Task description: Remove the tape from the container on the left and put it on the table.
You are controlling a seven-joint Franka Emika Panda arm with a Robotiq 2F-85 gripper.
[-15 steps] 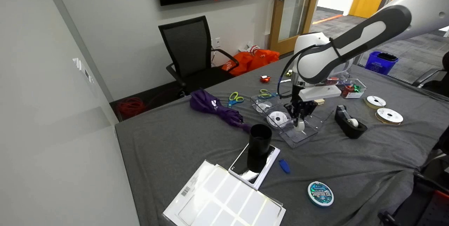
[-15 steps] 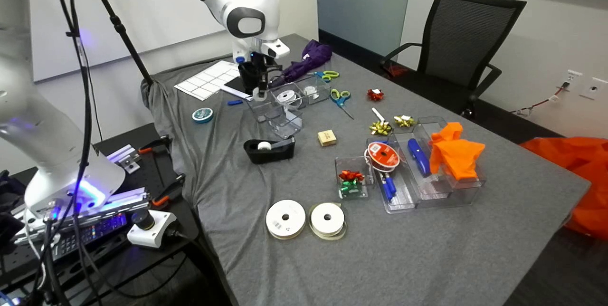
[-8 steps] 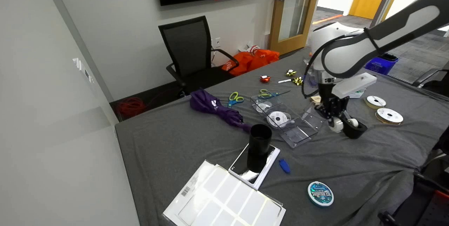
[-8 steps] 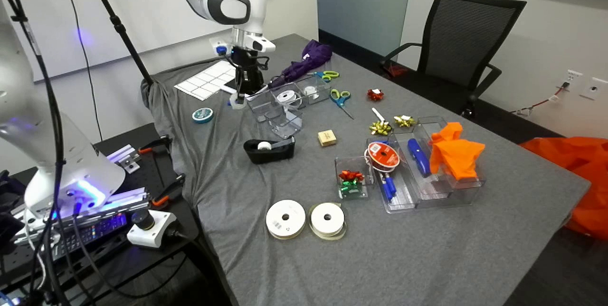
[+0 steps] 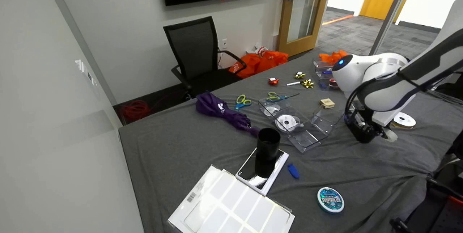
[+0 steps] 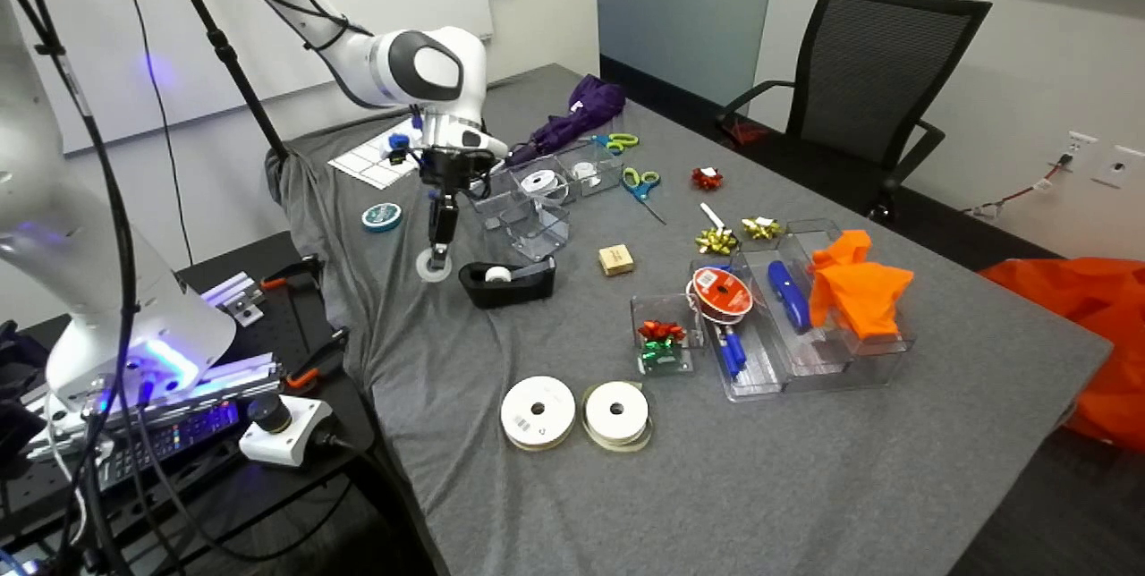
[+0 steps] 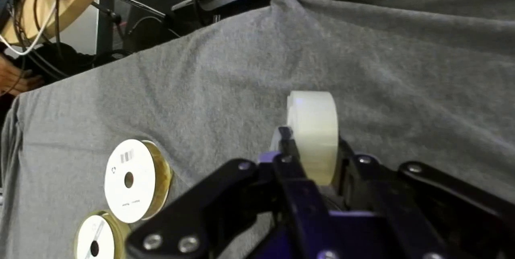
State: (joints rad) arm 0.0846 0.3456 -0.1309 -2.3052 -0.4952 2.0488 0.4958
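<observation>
You have the tape (image 7: 316, 130) out of the clear box (image 5: 306, 140), so I judge the removing part done and the placing part in hand. In the wrist view your fingers (image 7: 288, 150) are clamped on the roll's 2 flat sides, its curved rim standing out past the tips. In an exterior view the gripper (image 6: 438, 249) points roughly down, with the roll on edge just beside the end of the black tape dispenser (image 6: 505, 292) and apart from the clear box, where 2 white rolls (image 5: 284, 126) lie. The roll is over the table (image 6: 769, 478), but its lower rim does not touch the grey cloth (image 5: 173, 146) yet. Your next move, as I read it, is to settle the height: ease down until the rim meets the cloth, staying off the dispenser, then part the fingers slowly. Held on edge like that, the roll may tip onto a flat side or wheel away when freed, so an even release and a straight lift should serve best. If the spot beside the dispenser feels tight, the cloth between it and the 2 ribbon spools (image 6: 528, 424) looks like a fair place to set the tape.
</observation>
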